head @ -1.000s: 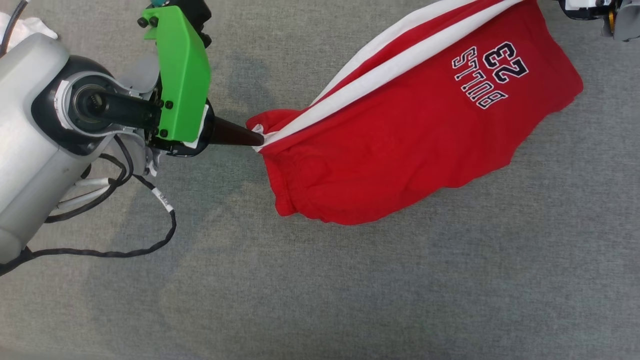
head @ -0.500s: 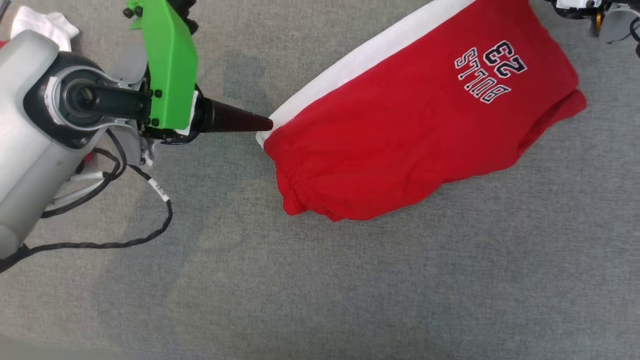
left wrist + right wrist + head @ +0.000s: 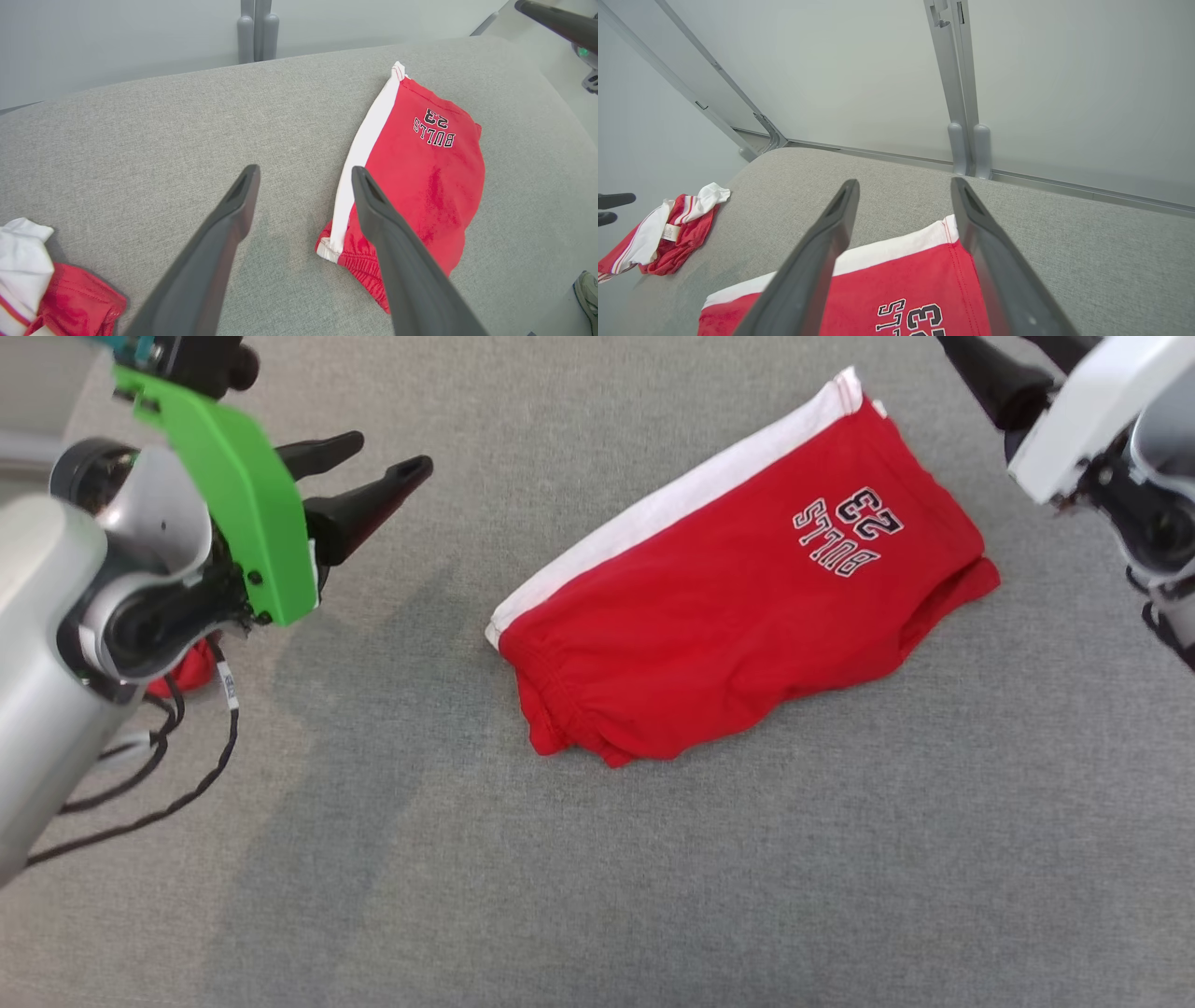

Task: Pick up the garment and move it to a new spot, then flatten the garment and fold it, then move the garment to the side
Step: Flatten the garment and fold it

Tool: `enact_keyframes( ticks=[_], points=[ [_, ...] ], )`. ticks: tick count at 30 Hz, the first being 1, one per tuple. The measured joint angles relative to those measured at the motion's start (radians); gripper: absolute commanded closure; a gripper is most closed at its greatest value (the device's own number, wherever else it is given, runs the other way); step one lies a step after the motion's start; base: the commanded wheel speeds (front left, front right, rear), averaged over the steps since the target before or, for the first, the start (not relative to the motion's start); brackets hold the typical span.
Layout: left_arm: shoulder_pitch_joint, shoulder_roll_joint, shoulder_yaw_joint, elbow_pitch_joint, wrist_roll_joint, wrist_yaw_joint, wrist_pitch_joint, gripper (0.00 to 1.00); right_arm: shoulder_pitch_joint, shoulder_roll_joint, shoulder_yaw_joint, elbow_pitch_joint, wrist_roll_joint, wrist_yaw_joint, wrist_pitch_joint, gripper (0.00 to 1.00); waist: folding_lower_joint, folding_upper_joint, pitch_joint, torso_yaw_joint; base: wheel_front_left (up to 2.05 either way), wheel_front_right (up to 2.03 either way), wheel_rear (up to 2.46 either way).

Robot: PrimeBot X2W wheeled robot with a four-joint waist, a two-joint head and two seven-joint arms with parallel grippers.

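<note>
Start with the grey fabric worktop (image 3: 653, 896): one broad, soft-looking surface, carrying everything here. Find the garment (image 3: 709, 625) next, a pair of red shorts lying flat near the middle, set on a slant. Judging by the doubled layers at both ends, folded lengthwise already or nearly so, with the shift to the side left to do.

Count two pieces of clothing in all: this one, plus a crumpled red-and-white heap (image 3: 668, 233) at the worktop's left end, well apart, probably parked there to keep the working area free.

Move on to the left pincer (image 3: 392, 453), reaching out past a green bracket (image 3: 233, 513): jaws spread apart, gripping nothing, hovering off the waistband end and clear of the cloth. Likewise the right pincer (image 3: 904, 184): jaws wide, empty, poised above the far corner of the leg end, not touching as far as the head view tells. Seems a sensible stance, one pincer per end, leaving the fabric to lie undisturbed. Count two pincers, four dark fingers.

Down to details:
- one white side band (image 3: 653, 518) along the far edge
- one gathered elastic waistband (image 3: 560, 709) at the left end
- one "BULLS 23" print (image 3: 845, 537) near the right end, reading upside down from the head
</note>
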Motion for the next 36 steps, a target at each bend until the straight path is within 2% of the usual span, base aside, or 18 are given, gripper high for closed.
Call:
enact_keyframes(
  ticks=[3, 6, 10, 14, 16, 20, 22, 27, 29, 32, 36],
  points=[
    [0.075, 0.016, 0.026, -0.015, 0.028, 0.029, -0.143, 0.00, 0.062, -0.006, 0.006, -0.003, -0.031, 0.000, -0.130, 0.00, 0.0000, 0.0000, -0.036, -0.001, 0.00, 0.00, 0.00],
    [0.173, 0.013, 0.074, -0.046, 0.022, 0.059, -0.309, 0.00, 0.125, 0.002, 0.020, 0.004, -0.044, 0.000, -0.220, 0.00, 0.0000, 0.0000, -0.067, -0.002, 0.00, 0.00, 0.00],
    [0.303, 0.004, 0.092, -0.070, 0.071, 0.110, -0.514, 0.00, 0.189, 0.002, 0.010, 0.063, -0.060, 0.000, -0.328, 0.00, 0.0000, 0.0000, -0.098, 0.006, 0.00, 0.00, 0.00],
    [0.417, -0.013, 0.096, -0.091, 0.086, 0.116, -0.641, 0.00, 0.222, 0.022, 0.002, 0.142, -0.058, 0.000, -0.376, 0.00, 0.0000, 0.0000, -0.109, 0.029, 0.00, 0.00, 0.00],
    [0.449, -0.014, 0.096, -0.086, 0.124, 0.123, -0.675, 0.00, 0.223, 0.030, 0.007, 0.183, -0.052, 0.000, -0.376, 0.00, 0.0000, 0.0000, -0.109, 0.042, 0.00, 0.00, 0.00],
    [0.518, -0.064, 0.135, -0.081, 0.187, 0.136, -0.702, 0.00, 0.220, 0.034, 0.015, 0.284, -0.031, 0.000, -0.370, 0.00, 0.0000, 0.0000, -0.105, 0.074, 0.00, 0.00, 0.00],
    [0.557, -0.103, 0.197, -0.085, 0.215, 0.135, -0.705, 0.00, 0.212, 0.036, 0.018, 0.335, -0.024, 0.000, -0.360, 0.00, 0.0000, 0.0000, -0.099, 0.091, 0.00, 0.00, 0.00],
    [0.683, -0.198, 0.382, -0.126, 0.445, 0.139, -0.706, 0.00, 0.168, 0.044, 0.042, 0.445, -0.001, 0.000, -0.292, 0.00, 0.0000, 0.0000, -0.077, 0.138, 0.00, 0.00, 0.00],
    [0.745, -0.258, 0.451, -0.147, 0.498, 0.123, -0.706, 0.00, 0.153, 0.041, 0.045, 0.484, 0.016, 0.000, -0.264, 0.00, 0.0000, 0.0000, -0.067, 0.155, 0.00, 0.00, 0.00],
    [0.811, -0.319, 0.544, -0.158, 0.591, 0.101, -0.707, 0.00, 0.134, 0.034, 0.047, 0.538, 0.034, 0.000, -0.235, 0.00, 0.0000, 0.0000, -0.052, 0.182, 0.00, 0.00, 0.00],
    [0.884, -0.398, 0.598, -0.128, 0.668, 0.044, -0.708, 0.00, 0.130, 0.043, 0.047, 0.585, 0.071, 0.000, -0.192, 0.00, 0.0000, 0.0000, -0.036, 0.213, 0.00, 0.00, 0.00]
  ],
)
